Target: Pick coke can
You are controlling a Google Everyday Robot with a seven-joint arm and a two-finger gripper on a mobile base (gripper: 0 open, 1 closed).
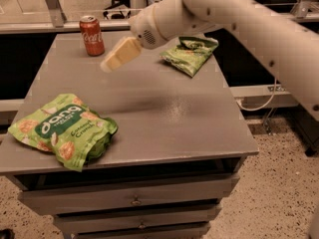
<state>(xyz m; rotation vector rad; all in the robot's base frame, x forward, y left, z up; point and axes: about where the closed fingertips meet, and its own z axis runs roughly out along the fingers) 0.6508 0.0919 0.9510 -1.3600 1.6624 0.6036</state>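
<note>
Your grey table (164,118) fills most of the view, and the drawers (134,200) under its top are cut off at the bottom edge. The white arm (239,19) comes in from the upper right. Its far end runs out of the picture at the top and right, so you cannot see where it starts. It slants down and to the left across the back of the table, ending in a rounded wrist.

The large green snack bag (65,131) lies flat at the front left corner, with one edge hanging just past the table's rim. A smaller green bag (189,54) sits at the back right, its top edge close to the arm.

The gripper (119,55) hangs above the back half of the table, pointing down and to the left. It shows only as one pale cream shape, so you cannot tell whether it is released or clenched; nothing is seen in it.

The coke can (92,35) stands upright at the back left of the table, near the gripper but apart from it.
</note>
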